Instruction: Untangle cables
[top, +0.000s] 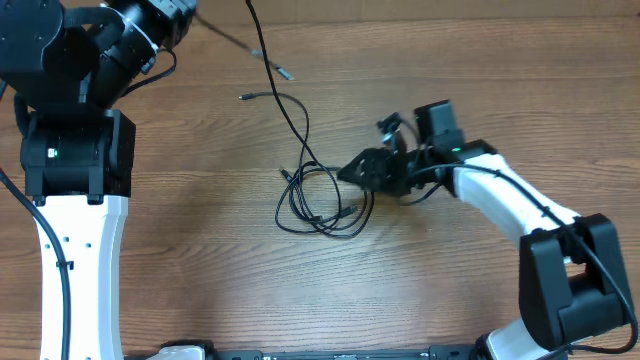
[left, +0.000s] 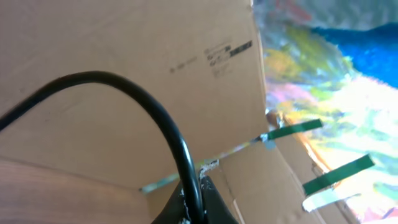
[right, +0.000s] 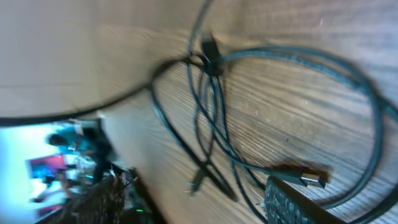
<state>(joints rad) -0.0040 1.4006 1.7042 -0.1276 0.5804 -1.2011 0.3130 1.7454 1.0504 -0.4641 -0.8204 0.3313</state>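
The cables (top: 322, 205) are thin black cords lying in tangled loops at the middle of the wooden table. One strand (top: 290, 110) climbs from them toward the far edge, and loose plug ends (top: 287, 73) lie near it. At the far left my left gripper (top: 180, 12) is raised and shut on a black cable (left: 155, 112), which arches up from between its fingers (left: 208, 205). My right gripper (top: 352, 172) sits low at the right edge of the loops, open. Its view shows the crossed cords (right: 208, 62) and a silver USB plug (right: 314, 179) beside one fingertip (right: 298, 205).
The left arm's black and white base (top: 75, 150) fills the left side. The right arm's white link (top: 500, 195) stretches in from the lower right. A cardboard box (left: 124, 50) with green tape (left: 292, 129) stands beyond the table in the left wrist view.
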